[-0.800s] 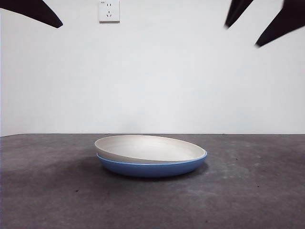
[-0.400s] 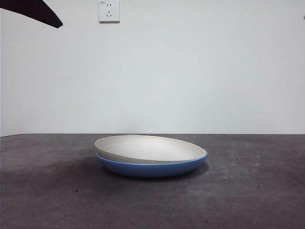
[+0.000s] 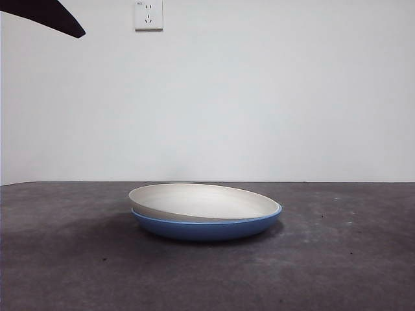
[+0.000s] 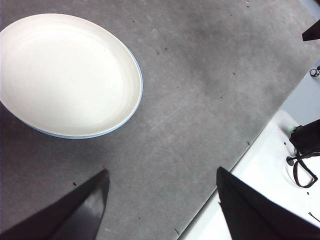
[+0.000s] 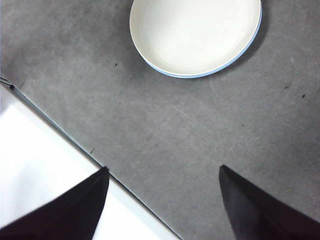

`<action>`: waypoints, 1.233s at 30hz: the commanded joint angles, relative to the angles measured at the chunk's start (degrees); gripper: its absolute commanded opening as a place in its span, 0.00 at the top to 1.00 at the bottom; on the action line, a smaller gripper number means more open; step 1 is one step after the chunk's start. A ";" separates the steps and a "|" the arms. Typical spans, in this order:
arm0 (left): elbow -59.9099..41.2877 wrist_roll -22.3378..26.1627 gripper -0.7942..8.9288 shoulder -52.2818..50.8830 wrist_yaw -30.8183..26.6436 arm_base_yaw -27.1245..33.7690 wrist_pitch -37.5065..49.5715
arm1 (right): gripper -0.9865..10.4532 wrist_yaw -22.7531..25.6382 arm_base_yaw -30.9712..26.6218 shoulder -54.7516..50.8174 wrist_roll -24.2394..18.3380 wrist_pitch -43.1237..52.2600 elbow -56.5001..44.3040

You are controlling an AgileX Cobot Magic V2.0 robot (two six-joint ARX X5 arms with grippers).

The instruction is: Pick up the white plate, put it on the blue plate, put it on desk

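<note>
1. Surface (image 3: 337, 259): broad, dark, mottled grey. Carries the stacked plates near its middle. A pale ledge borders it in both wrist views. No hazard from the surface itself, though a plate nudged sideways would likely skate on it.

2. Blue plate (image 3: 207, 230): sits flat on the surface, under the other plate. Only a thin blue sliver shows past the white rim in the wrist views. Risk: a grip aimed at the upper rim could catch both rims together and lift the blue one too, or drag it.

3. White plate (image 3: 204, 201): rests inside the blue plate, not seated level; in the front view its left edge rides higher and the right edge sinks to the blue rim. Risk: the tilt leaves little gap on the low side for a jaw tip to get under; judged safer from the raised side. A shallow pinch on a matte, thin rim may slip and drop it back with a clatter.

4. Left gripper (image 4: 162, 200): jaws spread apart, grasping nothing, high above the surface, plates well off to one side.

5. Right gripper (image 5: 162, 197): jaws likewise released and empty, raised over the surface edge, plates well apart from it. Either arm must travel far; a misjudged descent could strike the rim.
</note>
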 commanded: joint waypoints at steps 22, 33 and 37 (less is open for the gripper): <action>0.46 0.90 0.91 0.26 0.24 -0.35 0.70 | 0.91 0.02 0.37 0.44 -2.32 1.88 1.07; 0.46 0.90 0.91 0.26 0.24 -0.35 0.79 | 0.91 0.02 0.37 0.44 -2.32 1.88 1.07; 0.46 1.66 0.91 -1.14 0.20 0.37 1.09 | 0.91 0.02 0.37 0.44 -2.32 1.88 1.07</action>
